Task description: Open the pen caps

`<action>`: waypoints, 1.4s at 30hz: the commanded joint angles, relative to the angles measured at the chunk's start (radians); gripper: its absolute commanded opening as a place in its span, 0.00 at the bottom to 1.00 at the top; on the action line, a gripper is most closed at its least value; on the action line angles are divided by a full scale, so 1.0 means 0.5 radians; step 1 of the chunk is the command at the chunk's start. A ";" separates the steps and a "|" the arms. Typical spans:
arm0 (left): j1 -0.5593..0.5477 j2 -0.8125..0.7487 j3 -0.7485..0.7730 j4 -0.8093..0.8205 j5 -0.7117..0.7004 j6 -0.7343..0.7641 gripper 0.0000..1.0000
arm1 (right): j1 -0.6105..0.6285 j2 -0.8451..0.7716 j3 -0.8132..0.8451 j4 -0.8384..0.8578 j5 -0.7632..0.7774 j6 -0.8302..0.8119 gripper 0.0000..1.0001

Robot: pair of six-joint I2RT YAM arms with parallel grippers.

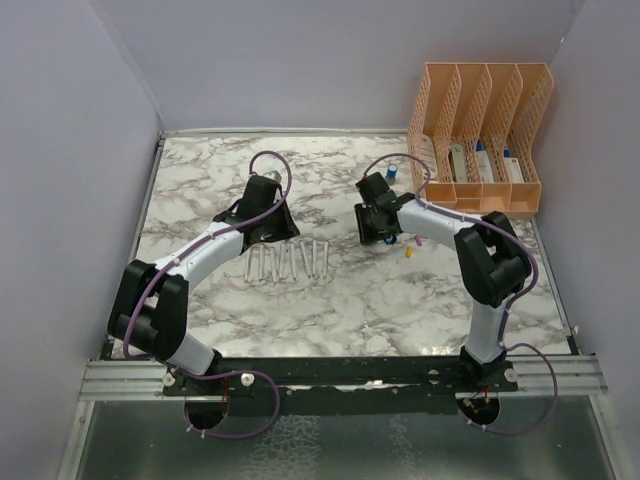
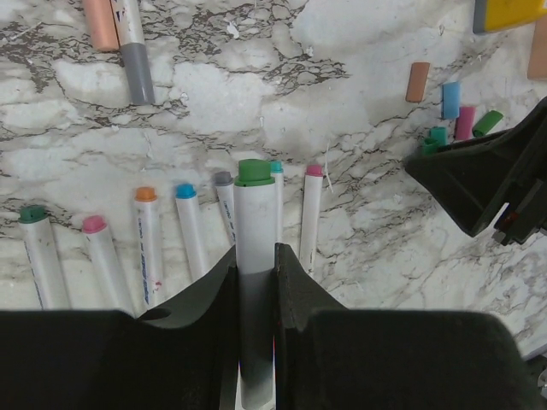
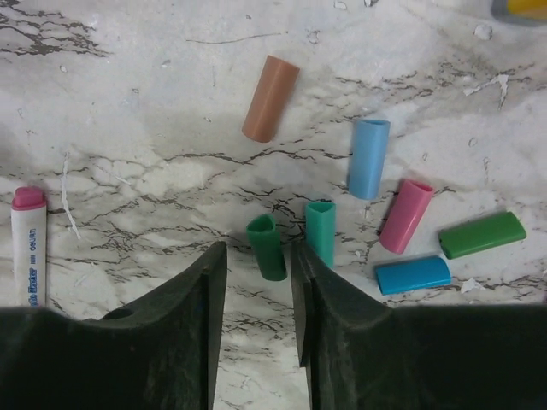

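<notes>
My left gripper is shut on a white pen with a green end, held above a row of white pens with coloured ends; the row also shows in the top view. My right gripper is open and low over the table. A dark green cap lies just ahead between its fingers, not gripped. Loose caps lie around it: teal, light blue, pink, green, blue, orange.
An orange file organiser stands at the back right. A stubby blue upright item is behind the right gripper. Another pen with an orange cap and a grey-ended pen lie farther off. A yellow item sits beyond the caps.
</notes>
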State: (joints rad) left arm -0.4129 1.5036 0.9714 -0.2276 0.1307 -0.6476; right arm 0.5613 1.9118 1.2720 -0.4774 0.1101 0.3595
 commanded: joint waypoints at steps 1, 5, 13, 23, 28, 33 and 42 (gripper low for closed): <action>-0.028 -0.074 0.033 -0.036 -0.011 0.029 0.00 | -0.015 0.002 0.102 0.028 -0.009 -0.029 0.42; -0.119 -0.044 0.079 -0.034 -0.054 -0.019 0.00 | -0.035 -0.071 0.132 0.042 -0.020 -0.017 0.54; -0.349 0.094 0.147 0.058 -0.228 -0.201 0.00 | -0.189 -0.364 0.144 0.106 -0.061 0.054 0.61; -0.550 0.420 0.314 0.179 -0.394 -0.357 0.00 | -0.321 -0.694 0.017 0.178 -0.039 0.029 0.64; -0.632 0.648 0.460 0.179 -0.436 -0.377 0.02 | -0.362 -0.758 -0.044 0.199 -0.081 0.019 0.64; -0.664 0.776 0.514 0.173 -0.454 -0.391 0.07 | -0.389 -0.808 -0.093 0.210 -0.113 0.012 0.64; -0.667 0.815 0.471 0.156 -0.500 -0.390 0.24 | -0.409 -0.848 -0.114 0.207 -0.140 0.004 0.64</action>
State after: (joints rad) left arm -0.7433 1.9007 1.2060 -0.1505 -0.0803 -0.8387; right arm 0.3645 1.5219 1.2236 -0.3965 0.0647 0.3710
